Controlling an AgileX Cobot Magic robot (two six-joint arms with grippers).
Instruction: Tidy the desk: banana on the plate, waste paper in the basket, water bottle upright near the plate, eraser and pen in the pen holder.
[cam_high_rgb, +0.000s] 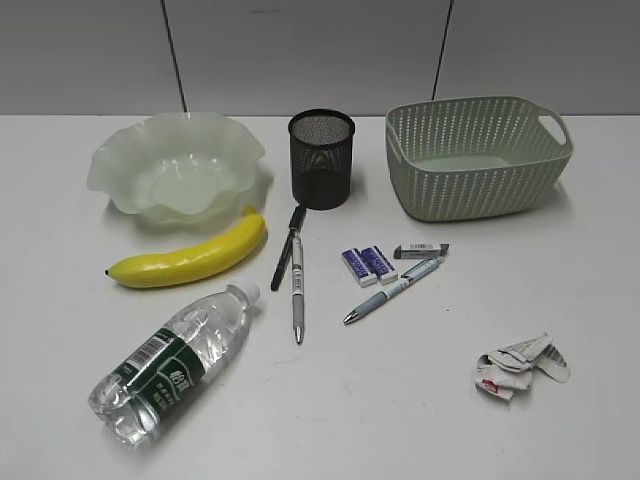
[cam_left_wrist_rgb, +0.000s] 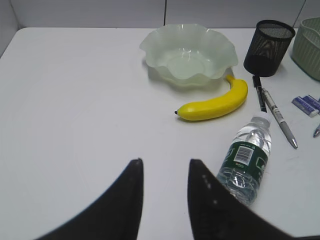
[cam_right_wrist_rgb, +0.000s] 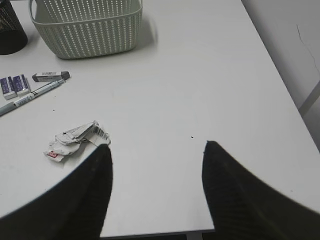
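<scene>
On the white desk (cam_high_rgb: 420, 410), the yellow banana (cam_high_rgb: 190, 259) lies in front of the pale green plate (cam_high_rgb: 175, 165). The water bottle (cam_high_rgb: 175, 362) lies on its side at the front left. Three pens (cam_high_rgb: 296, 285) and three erasers (cam_high_rgb: 368, 264) lie in front of the black mesh pen holder (cam_high_rgb: 321, 144). The waste paper (cam_high_rgb: 518, 366) lies at the front right. The green basket (cam_high_rgb: 475, 155) stands at the back right. My left gripper (cam_left_wrist_rgb: 165, 162) is open above bare desk, left of the bottle (cam_left_wrist_rgb: 246, 157). My right gripper (cam_right_wrist_rgb: 157, 145) is open, right of the paper (cam_right_wrist_rgb: 75, 140).
A grey panelled wall runs behind the desk. The desk's right and front edges (cam_right_wrist_rgb: 280, 85) show in the right wrist view. Neither arm shows in the exterior view.
</scene>
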